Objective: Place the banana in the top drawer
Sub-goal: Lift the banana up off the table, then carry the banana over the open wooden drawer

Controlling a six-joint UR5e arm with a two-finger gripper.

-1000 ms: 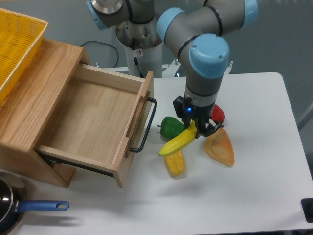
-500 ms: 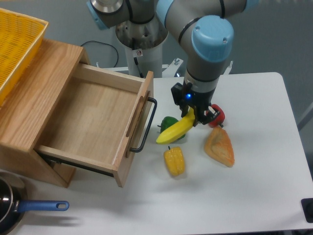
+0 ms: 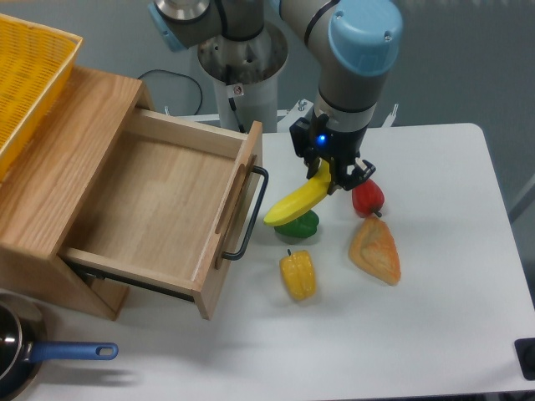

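Observation:
My gripper [image 3: 331, 177] is shut on the upper end of the long yellow banana [image 3: 296, 200] and holds it in the air above the table. The banana slopes down to the left, its lower tip over the green pepper [image 3: 301, 225]. The top drawer [image 3: 159, 200] of the light wood cabinet stands pulled open to the right, its inside bare, its black bar handle [image 3: 251, 213] facing the banana. The gripper is to the right of the drawer front.
A yellow bell pepper [image 3: 298, 275], a red pepper [image 3: 368, 197] and an orange wedge-shaped item [image 3: 376, 251] lie on the white table around the gripper. A yellow mesh basket [image 3: 29, 71] sits on the cabinet top. A pan with a blue handle [image 3: 71, 352] lies at the front left.
My gripper has risen with the banana and moved slightly up the frame. The banana has come clear of the yellow pepper and hangs over the green pepper.

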